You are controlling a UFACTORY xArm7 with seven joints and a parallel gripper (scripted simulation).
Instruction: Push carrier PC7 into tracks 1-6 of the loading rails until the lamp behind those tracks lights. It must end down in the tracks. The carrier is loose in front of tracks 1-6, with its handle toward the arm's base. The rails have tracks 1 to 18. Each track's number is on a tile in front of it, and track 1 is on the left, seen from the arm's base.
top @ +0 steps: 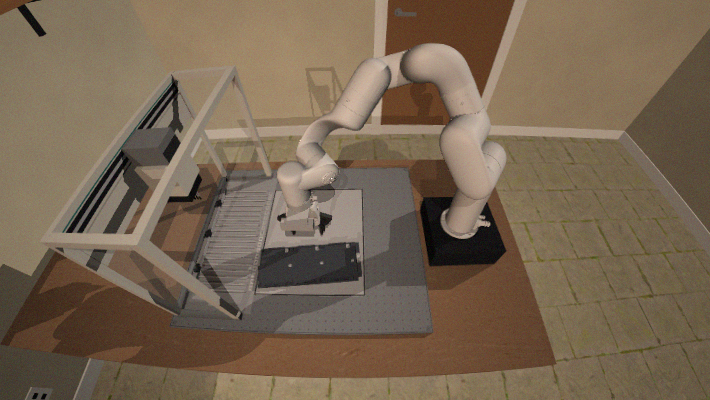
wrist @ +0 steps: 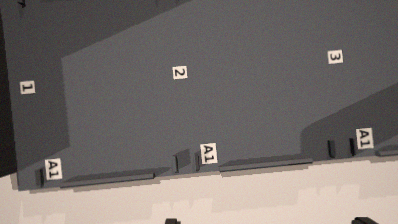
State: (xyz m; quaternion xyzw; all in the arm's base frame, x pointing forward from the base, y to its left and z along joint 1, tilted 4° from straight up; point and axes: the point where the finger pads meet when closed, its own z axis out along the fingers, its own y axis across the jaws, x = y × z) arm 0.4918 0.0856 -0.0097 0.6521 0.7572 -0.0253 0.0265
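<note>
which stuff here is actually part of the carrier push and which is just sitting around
Part of the job:
- carrier
- loading rails
- gripper, open, holding nothing

Just there:
- glass enclosure frame
- grey box inside the enclosure
- door

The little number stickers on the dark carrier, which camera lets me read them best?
The wrist view. It looks closely down on the carrier, so the white labels 1, 2 and 3 read plainly. In the top view the carrier is a small dark slab with pale specks; no numbers can be read.
</note>
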